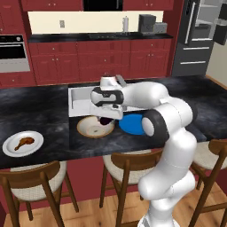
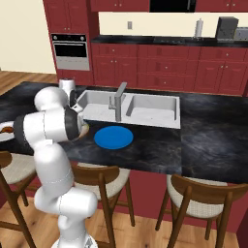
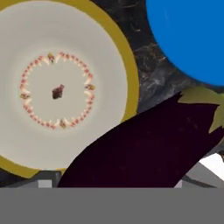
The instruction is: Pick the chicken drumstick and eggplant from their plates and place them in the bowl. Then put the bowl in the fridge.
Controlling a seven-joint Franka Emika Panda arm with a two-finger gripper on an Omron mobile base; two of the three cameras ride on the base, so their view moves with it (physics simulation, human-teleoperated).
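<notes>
Above the bowl's (image 3: 65, 87) four-o'clock rim we carry the eggplant (image 3: 148, 148), jaws spread wide around it (blue plate (image 3: 192, 35) at one o'clock); centre it first, then let go.

Glossy eggplant (image 3: 148, 144), marbled stone counter (image 1: 35, 111)

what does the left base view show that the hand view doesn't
Left base view alone: the chicken drumstick lying on the white plate at the counter's left end, the sink, and the fridge at the back right. Hand view alone: the red dotted ring pattern inside the bowl, and the eggplant with its green stem cap, close up against the lens. Both: the bowl, the blue plate beside it, and the eggplant under the gripper.
</notes>
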